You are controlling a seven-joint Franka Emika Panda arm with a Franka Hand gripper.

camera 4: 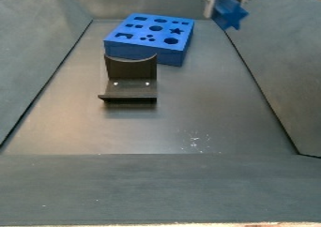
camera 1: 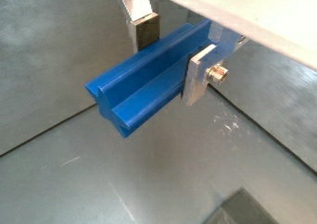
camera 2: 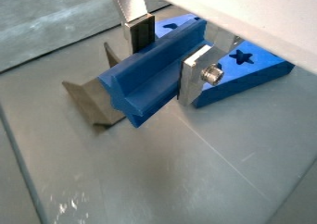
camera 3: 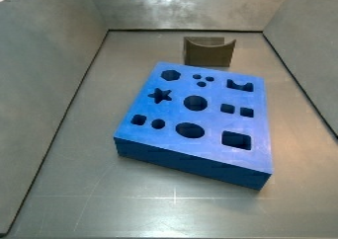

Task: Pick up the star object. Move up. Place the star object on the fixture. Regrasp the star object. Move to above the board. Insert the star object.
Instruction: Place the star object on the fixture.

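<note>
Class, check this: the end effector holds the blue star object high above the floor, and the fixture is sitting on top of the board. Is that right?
Not quite. The end effector does hold the star object aloft, but the fixture stands on the floor beside the board, not on it, as both side views show.

Light is even and fairly dim, falling from above, with soft glare patches on the grey floor (camera 1: 229,126) in both wrist views. The gripper (camera 1: 173,52), high above the floor, looks soft and slightly blurred; side views are grainy, with faint shadows.
</note>
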